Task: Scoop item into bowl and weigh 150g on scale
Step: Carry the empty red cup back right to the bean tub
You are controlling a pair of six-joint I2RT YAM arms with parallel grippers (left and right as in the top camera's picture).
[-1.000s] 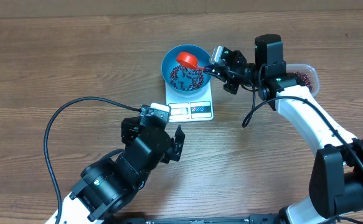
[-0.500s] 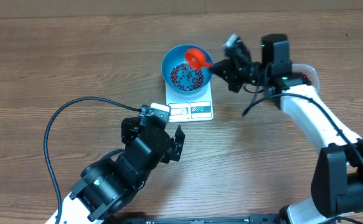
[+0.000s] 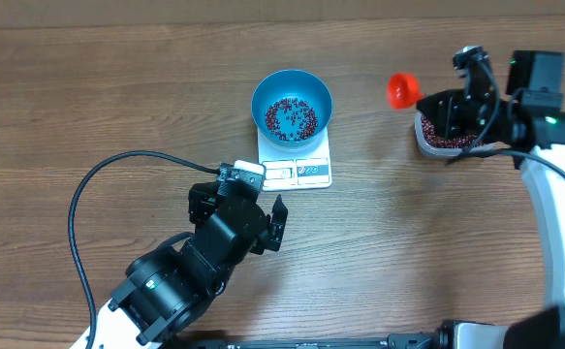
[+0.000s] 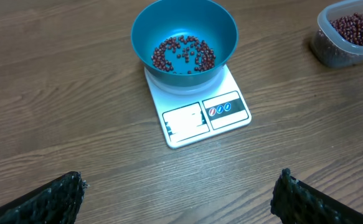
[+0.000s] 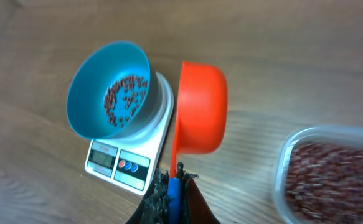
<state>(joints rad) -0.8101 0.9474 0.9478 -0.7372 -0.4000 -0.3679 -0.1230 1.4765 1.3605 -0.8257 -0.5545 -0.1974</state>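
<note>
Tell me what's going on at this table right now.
The right hand is shut on the handle of an orange-red scoop, holding it above the table between the scale and a clear plastic tub of red beans. The blue bowl sits on the white kitchen scale with a thin layer of beans in it. The left hand hangs open and empty in front of the scale.
</note>
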